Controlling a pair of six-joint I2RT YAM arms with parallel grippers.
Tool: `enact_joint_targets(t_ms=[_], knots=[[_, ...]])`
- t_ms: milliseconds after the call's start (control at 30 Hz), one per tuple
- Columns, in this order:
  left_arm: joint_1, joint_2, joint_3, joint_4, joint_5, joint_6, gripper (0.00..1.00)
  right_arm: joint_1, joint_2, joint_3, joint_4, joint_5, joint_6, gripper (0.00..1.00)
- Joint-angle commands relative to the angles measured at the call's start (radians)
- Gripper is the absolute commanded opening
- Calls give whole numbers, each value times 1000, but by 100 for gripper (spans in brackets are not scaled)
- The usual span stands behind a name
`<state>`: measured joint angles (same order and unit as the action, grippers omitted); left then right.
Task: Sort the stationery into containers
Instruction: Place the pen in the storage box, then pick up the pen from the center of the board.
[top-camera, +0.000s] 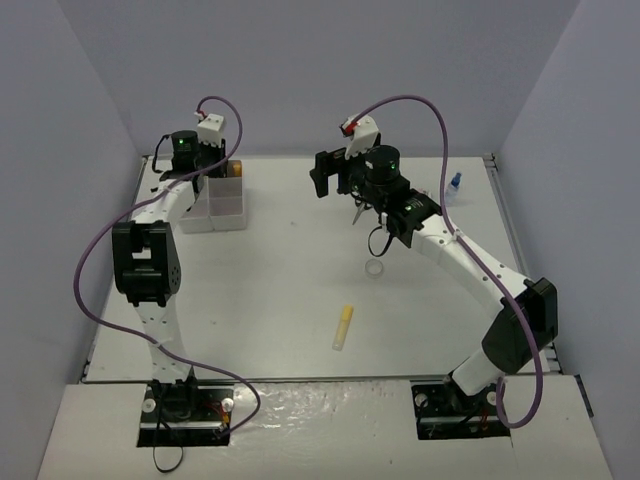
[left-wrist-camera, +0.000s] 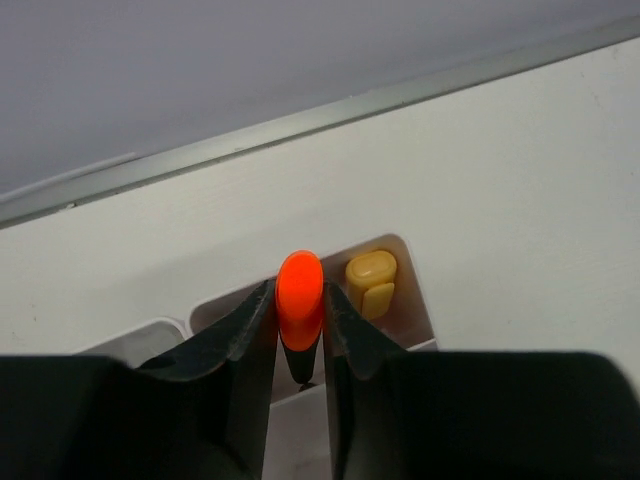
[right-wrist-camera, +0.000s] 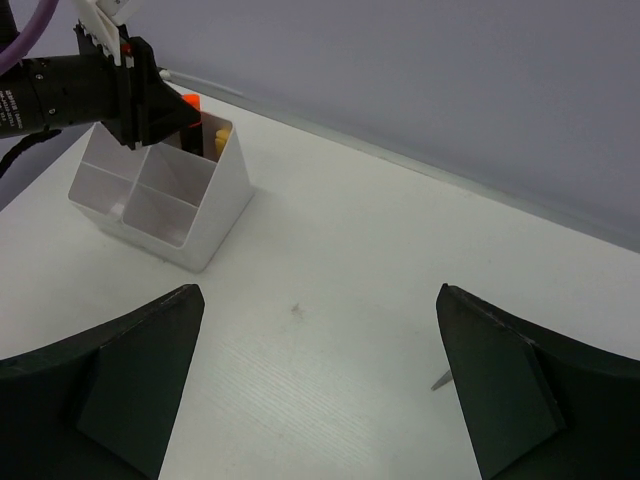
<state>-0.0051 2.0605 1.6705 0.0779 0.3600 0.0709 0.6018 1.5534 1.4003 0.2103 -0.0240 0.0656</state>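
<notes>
My left gripper (left-wrist-camera: 300, 305) is shut on the orange-black marker (left-wrist-camera: 299, 280), which stands upright over a far compartment of the white organizer tray (top-camera: 228, 212). A yellow capped piece (left-wrist-camera: 371, 279) stands in that same compartment. In the right wrist view the tray (right-wrist-camera: 215, 215) sits far left, with the left gripper (right-wrist-camera: 150, 100) above it. My right gripper (right-wrist-camera: 320, 390) is open and holds nothing; it hovers above the table centre (top-camera: 322, 176). The black-handled scissors (top-camera: 377, 240) lie under the right arm and are partly hidden. The clear tape ring (top-camera: 374, 268) and the yellow stick (top-camera: 343, 327) lie on the table.
A small blue-capped bottle (top-camera: 455, 184) stands at the far right near the table edge. A scissor tip (right-wrist-camera: 441, 380) shows beside my right finger. Grey walls close in the back and both sides.
</notes>
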Motion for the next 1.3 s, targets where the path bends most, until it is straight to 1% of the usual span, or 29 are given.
enact_joint_targets(t_ms=[0,33,100,167,233,300,433,500,567,667,733,833,900,1000,1133,1267], knots=[[12,-107,25,79,26,-23,46,-1,-66,7,20,70,26,100],[31,-109,34,70,18,-30,56,-1,-66,13,-8,81,38,100],[34,-113,59,47,16,-33,64,0,-59,46,-101,126,75,100],[33,-123,93,11,14,-35,70,1,-53,96,-250,197,150,100],[32,-142,115,-17,7,-47,72,8,-71,107,-374,239,245,100],[30,-168,129,-40,0,-58,73,18,-102,81,-480,250,335,100],[22,-207,165,-128,-16,-59,73,59,-140,29,-620,325,493,100],[17,-263,173,-242,-43,-40,73,85,-146,-3,-763,347,630,98],[-12,-308,140,-313,-69,18,73,154,-152,-56,-812,376,756,96],[-66,-424,52,-334,-146,113,73,292,-144,-152,-824,439,879,95],[-87,-491,-22,-319,-181,113,73,377,-115,-193,-824,482,951,96],[-95,-620,-111,-358,-183,76,73,487,-56,-246,-813,508,1046,97],[-95,-676,-154,-403,-178,70,73,507,-30,-279,-794,486,1065,97],[-95,-787,-194,-471,-173,78,73,513,-35,-364,-767,439,1110,96],[-96,-852,-234,-479,-160,86,73,522,-41,-445,-669,340,1132,90],[-97,-892,-253,-471,-157,68,73,516,5,-475,-596,307,1117,76]])
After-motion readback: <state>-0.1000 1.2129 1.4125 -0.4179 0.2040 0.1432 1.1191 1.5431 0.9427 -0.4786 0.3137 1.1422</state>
